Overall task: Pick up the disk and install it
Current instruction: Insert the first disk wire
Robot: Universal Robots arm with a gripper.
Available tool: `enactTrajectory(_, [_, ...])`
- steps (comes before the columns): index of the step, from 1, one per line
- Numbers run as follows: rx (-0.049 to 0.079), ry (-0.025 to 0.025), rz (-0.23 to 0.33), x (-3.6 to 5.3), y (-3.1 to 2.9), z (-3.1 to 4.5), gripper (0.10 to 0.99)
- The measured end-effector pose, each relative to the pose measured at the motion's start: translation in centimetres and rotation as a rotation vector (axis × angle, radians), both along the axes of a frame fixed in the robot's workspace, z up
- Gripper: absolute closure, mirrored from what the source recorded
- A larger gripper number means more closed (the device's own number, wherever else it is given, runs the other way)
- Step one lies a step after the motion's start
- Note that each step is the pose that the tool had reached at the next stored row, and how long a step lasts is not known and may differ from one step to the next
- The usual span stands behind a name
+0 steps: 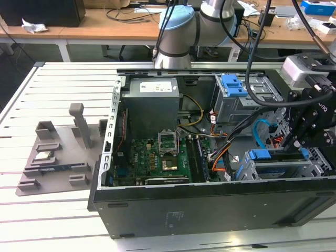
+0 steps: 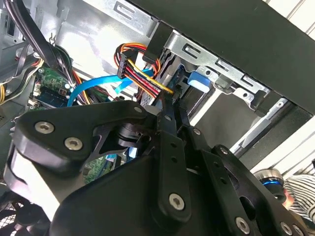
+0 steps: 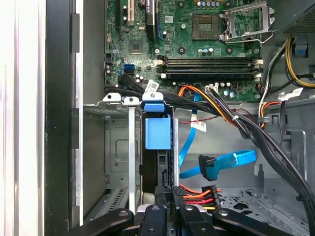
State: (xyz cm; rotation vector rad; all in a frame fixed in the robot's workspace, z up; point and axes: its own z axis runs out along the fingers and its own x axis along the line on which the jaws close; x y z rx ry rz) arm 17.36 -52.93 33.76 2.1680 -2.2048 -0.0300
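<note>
gripper (image 3: pixel 170 209) – fingers closed together, gripping the power cable's connector | disk (image 3: pixel 157 132) – upright in drive cage (image 3: pixel 115 147), directly ahead of gripper

The setting is a robotics or electronics lab. At the centre of the exterior view an open desktop computer case (image 1: pixel 210 205) lies on a white slatted workbench (image 1: pixel 31 105), with a grey fixture tray (image 1: pixel 58 157) at the middle left. Along the top edge, wooden desks (image 1: pixel 105 26) carry loose cables and boxes, and the robot arm's base (image 1: pixel 176 37) stands at the top centre.
</note>
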Motion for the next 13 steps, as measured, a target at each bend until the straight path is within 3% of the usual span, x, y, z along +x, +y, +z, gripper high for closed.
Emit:
enactTrajectory(2, [0.001, 0.0001, 0.0, 0.0, 0.0, -0.05, 0.91])
enactTrajectory(3, [0.001, 0.0, 0.0, 0.0, 0.0, -0.05, 0.843])
enactTrajectory(5, [0.0, -0.0001, 0.0, 0.0, 0.0, 0.07, 0.843])
enactTrajectory(8, [0.0, 0.0, 0.0, 0.0, 0.04, 1.4, 0.843])
enactTrajectory(11, [0.0, 0.0, 0.0, 0.0, 0.14, 2.11, 0.843])
enactTrajectory(12, [0.0, 0.0, 0.0, 0.0, 0.15, 2.28, 0.859])
enactTrajectory(13, [0.0, 0.0, 0.0, 0.0, 0.17, 2.88, 0.98])
